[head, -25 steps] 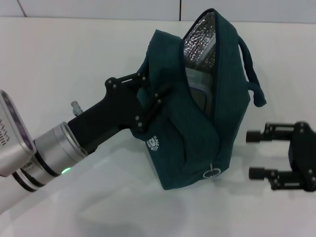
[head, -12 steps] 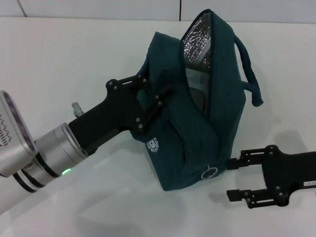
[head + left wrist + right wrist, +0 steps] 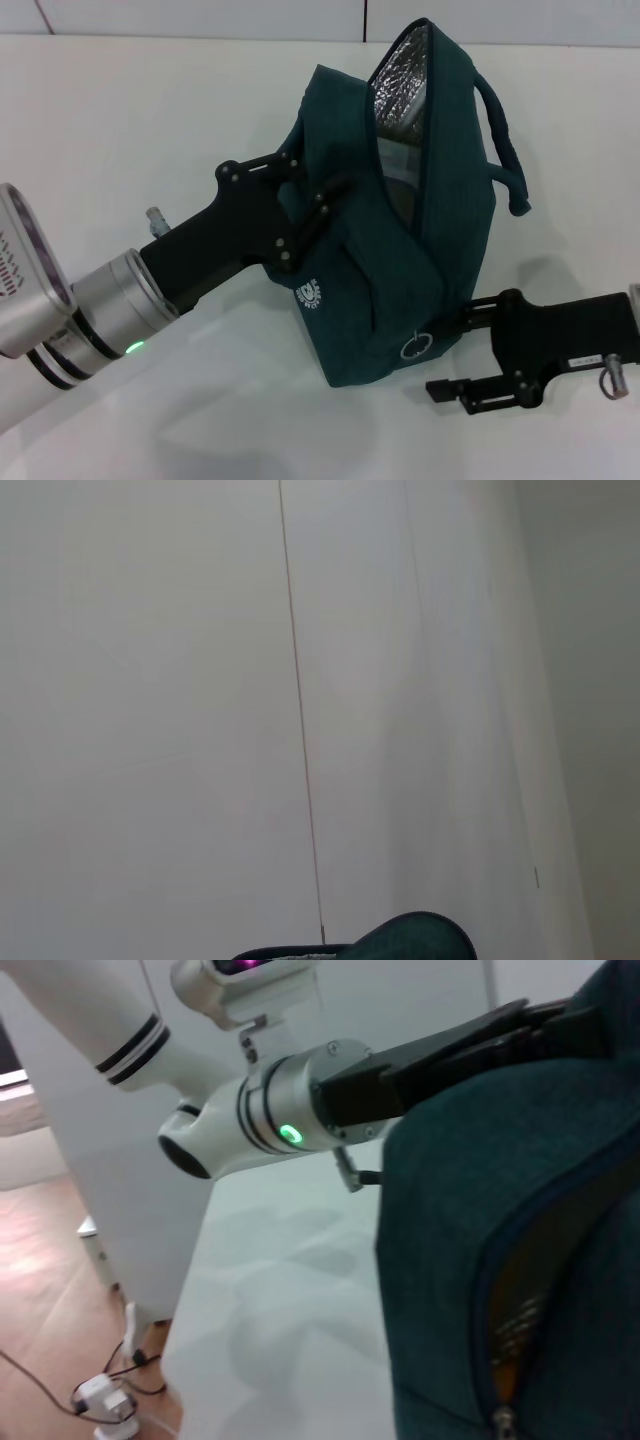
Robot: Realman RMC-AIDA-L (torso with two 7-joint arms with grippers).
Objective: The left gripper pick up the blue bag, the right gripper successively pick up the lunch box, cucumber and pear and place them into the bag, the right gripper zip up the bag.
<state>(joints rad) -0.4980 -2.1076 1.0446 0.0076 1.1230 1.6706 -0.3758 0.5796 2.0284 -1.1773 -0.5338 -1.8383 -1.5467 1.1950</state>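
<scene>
Head view: the left end effector [image 3: 300,215] is clamped on the left side panel of the blue bag [image 3: 410,210], holding it upright with its base on the white surface [image 3: 150,120]. The bag's mouth gapes at the top, showing silver lining [image 3: 400,85], and the zipper track [image 3: 430,170] runs open down the front to a ring-shaped zipper pull [image 3: 415,347] near the bottom corner. The right end effector [image 3: 455,355] has swept in from the right over the last second: it stood well apart from the bag, then near it, and now its upper finger touches the bag's lower corner just beside the pull while the lower finger sits below and clear. Its fingers are apart, gripping nothing. No lunch box, cucumber or pear lies on the surface, so the loading looks finished and this approach reads as the start of the zipping step; the pull is small and hangs loose, so the fingers will need to close squarely on it.

Left wrist view: mostly pale wall, with a rounded edge of the blue bag [image 3: 420,935] peeking in.

Right wrist view: the bag's dark fabric [image 3: 500,1210] fills the near side, its open zipper seam showing orange inside, with the small metal pull [image 3: 503,1422] very close. Beyond it, the left arm [image 3: 260,1110] reaches onto the bag.
</scene>
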